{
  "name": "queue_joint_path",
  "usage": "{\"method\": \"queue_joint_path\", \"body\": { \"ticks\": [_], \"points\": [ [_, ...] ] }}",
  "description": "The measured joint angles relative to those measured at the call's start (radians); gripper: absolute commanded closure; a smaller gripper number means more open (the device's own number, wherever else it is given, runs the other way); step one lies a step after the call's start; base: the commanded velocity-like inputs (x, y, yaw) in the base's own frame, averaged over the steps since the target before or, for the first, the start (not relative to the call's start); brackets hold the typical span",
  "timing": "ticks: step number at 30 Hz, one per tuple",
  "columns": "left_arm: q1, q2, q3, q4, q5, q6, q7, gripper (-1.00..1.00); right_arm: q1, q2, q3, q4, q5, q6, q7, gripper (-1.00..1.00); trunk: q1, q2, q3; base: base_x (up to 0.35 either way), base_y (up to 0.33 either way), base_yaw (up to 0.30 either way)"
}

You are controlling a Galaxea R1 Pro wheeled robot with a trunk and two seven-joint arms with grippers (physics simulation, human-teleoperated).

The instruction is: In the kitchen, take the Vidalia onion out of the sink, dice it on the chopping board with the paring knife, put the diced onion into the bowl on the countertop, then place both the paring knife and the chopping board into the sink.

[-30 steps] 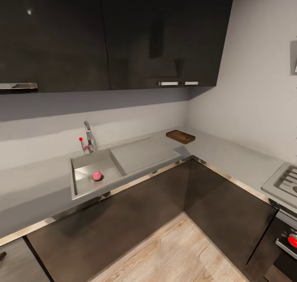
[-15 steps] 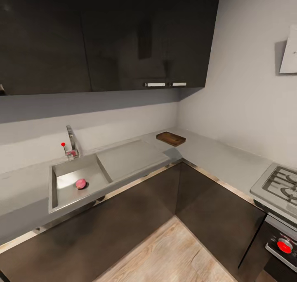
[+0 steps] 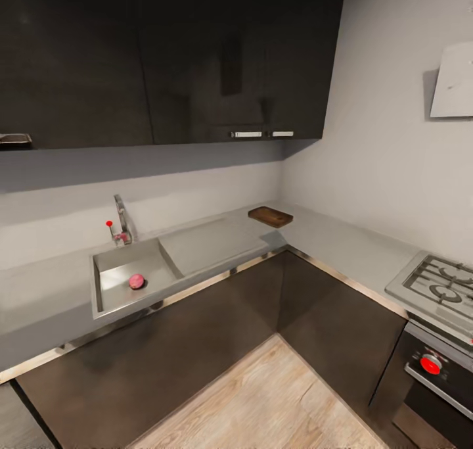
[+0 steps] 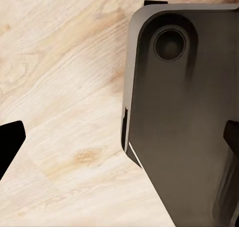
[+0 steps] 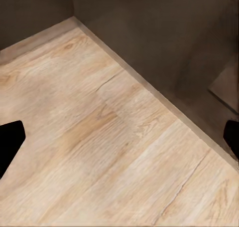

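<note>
A pinkish round Vidalia onion [image 3: 136, 281] lies in the steel sink [image 3: 96, 290], which is set into the grey countertop [image 3: 341, 242]. The dark brown chopping board [image 3: 270, 217] rests flat in the counter's far corner, right of the sink's drainer. The paring knife and the bowl are out of view. My left gripper [image 4: 119, 139] is open over the wooden floor and my own dark base. My right gripper [image 5: 119, 137] is open too, above bare floor beside the cabinet fronts. Both hold nothing.
A faucet [image 3: 121, 220] with a red lever stands behind the sink. Dark wall cabinets [image 3: 197, 61] hang above the counter. A gas stove [image 3: 440, 284] with a red knob [image 3: 430, 363] sits at the right. Wooden floor [image 3: 276, 403] lies between the L-shaped cabinets.
The camera has moved, turning right overall, so the stove shows more and the sink sits further left than a second ago. The onion and chopping board have stayed in place.
</note>
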Motion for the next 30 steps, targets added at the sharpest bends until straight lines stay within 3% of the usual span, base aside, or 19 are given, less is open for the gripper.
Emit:
{"method": "queue_joint_path", "body": {
  "ticks": [2,4,6,11,14,16,20,23,24,28,30],
  "points": [
    [0.0,0.0,0.0,0.0,0.0,0.0,0.0,-1.0,0.0,0.0,0.0,-0.127,0.001,0.1,-0.026,-1.0,0.0,0.0,0.0,-0.018,0.0,0.0],
    [0.0,0.0,0.0,0.0,0.0,0.0,0.0,-1.0,0.0,0.0,0.001,-0.279,0.003,0.268,-0.075,-1.0,0.0,0.0,0.0,-0.008,0.0,0.0],
    [0.0,-0.001,0.0,0.0,0.0,0.0,0.0,-1.0,-0.001,0.0,0.001,-0.391,0.007,0.374,-0.113,-1.0,0.0,0.0,0.0,-0.004,0.0,0.0],
    [0.0,-0.001,0.0,0.0,0.0,0.0,0.0,-1.0,-0.021,0.0,0.002,-0.651,0.021,0.571,-0.179,-1.0,0.0,0.0,0.0,-0.001,0.0,0.0],
    [0.0,-0.001,0.0,-0.001,0.0,-0.002,0.0,-1.0,-0.073,0.0,0.003,-0.762,0.034,0.724,-0.192,-1.0,0.0,0.0,0.0,0.0,0.0,0.0],
    [0.0,-0.001,-0.001,-0.001,0.0,-0.003,0.0,-1.0,-0.113,0.0,0.004,-0.781,0.037,0.779,-0.193,-1.0,0.0,0.0,0.0,0.0,0.0,0.0],
    [0.0,-0.001,-0.002,-0.001,-0.001,-0.006,0.0,-1.0,-0.287,0.002,0.005,-0.797,0.041,0.937,-0.192,-1.0,0.0,0.0,0.0,0.0,0.0,0.0],
    [0.0,-0.002,-0.002,-0.002,-0.001,-0.007,0.0,-1.0,-0.387,0.033,0.009,-0.798,0.04,1.008,-0.19,-1.0,0.0,0.0,0.0,0.0,0.0,0.0],
    [0.0,-0.001,-0.002,-0.001,-0.001,-0.007,0.0,-1.0,-0.437,0.059,0.022,-0.798,0.039,1.047,-0.189,-1.0,0.0,0.0,0.0,0.0,0.0,0.0],
    [0.0,-0.001,-0.002,-0.002,-0.001,-0.007,0.0,-1.0,-0.525,0.088,0.072,-0.797,0.04,1.099,-0.189,-1.0,0.0,0.0,0.0,0.0,0.0,0.0],
    [0.0,-0.002,-0.002,-0.002,-0.001,-0.007,0.0,-1.0,-0.592,0.13,0.103,-0.793,0.04,1.153,-0.189,-1.0,0.0,0.0,0.0,0.0,0.0,0.0]
  ]
}}
